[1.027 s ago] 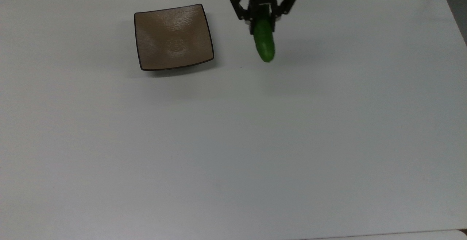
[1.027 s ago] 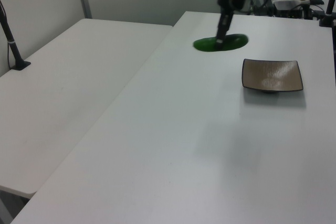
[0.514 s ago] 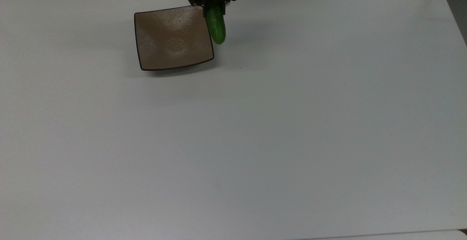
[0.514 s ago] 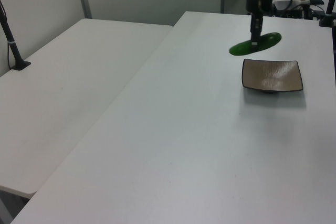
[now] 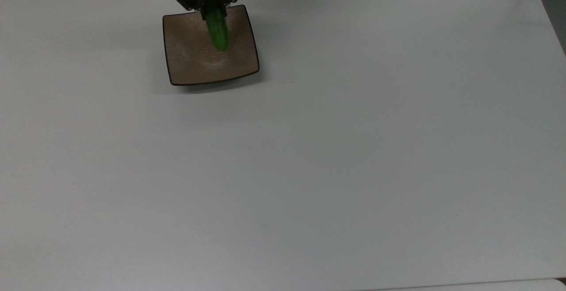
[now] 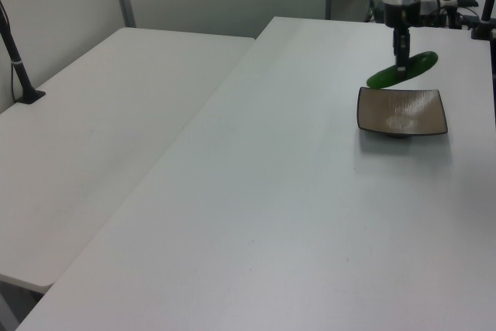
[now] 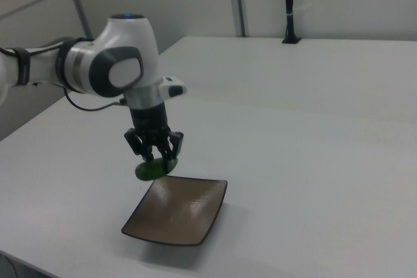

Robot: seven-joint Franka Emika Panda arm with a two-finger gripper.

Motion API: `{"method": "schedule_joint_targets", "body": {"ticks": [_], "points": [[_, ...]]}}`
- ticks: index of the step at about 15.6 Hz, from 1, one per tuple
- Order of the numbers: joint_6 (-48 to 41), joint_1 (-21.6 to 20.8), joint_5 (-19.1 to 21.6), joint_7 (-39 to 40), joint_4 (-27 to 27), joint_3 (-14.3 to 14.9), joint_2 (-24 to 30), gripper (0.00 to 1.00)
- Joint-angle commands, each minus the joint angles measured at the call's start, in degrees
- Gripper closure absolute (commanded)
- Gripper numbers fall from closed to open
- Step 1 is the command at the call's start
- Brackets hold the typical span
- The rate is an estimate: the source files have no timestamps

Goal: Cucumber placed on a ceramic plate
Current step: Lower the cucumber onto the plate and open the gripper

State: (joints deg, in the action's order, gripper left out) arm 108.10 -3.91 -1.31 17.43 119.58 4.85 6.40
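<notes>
Above the square glossy brown ceramic plate (image 5: 194,61), toward its 12 o'clock edge

We carry the small dark green cucumber (image 5: 217,32) clamped in the black two-finger gripper (image 5: 208,5); next, we judge, lower and release.

White rounded arm (image 7: 117,63), grey joint caps, blue top light; black linkage end effector (image 7: 154,153).
</notes>
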Motion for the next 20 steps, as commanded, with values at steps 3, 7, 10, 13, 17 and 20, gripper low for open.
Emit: {"method": "schedule_joint_targets", "body": {"ticks": [3,7,10,13,17,20], "points": [[11.85,0.04,1.05,2.43,9.34,2.18,1.52,0.85],[21.26,0.04,1.05,2.43,15.67,2.27,0.90,0.85],[25.05,0.21,1.05,2.43,17.96,2.35,0.55,0.82],[24.62,0.57,1.05,2.43,17.97,2.71,-0.06,0.60],[19.53,0.65,1.05,2.08,17.53,2.79,0.63,0.21],[18.47,0.48,1.05,1.56,16.92,2.79,0.90,0.01]]}}
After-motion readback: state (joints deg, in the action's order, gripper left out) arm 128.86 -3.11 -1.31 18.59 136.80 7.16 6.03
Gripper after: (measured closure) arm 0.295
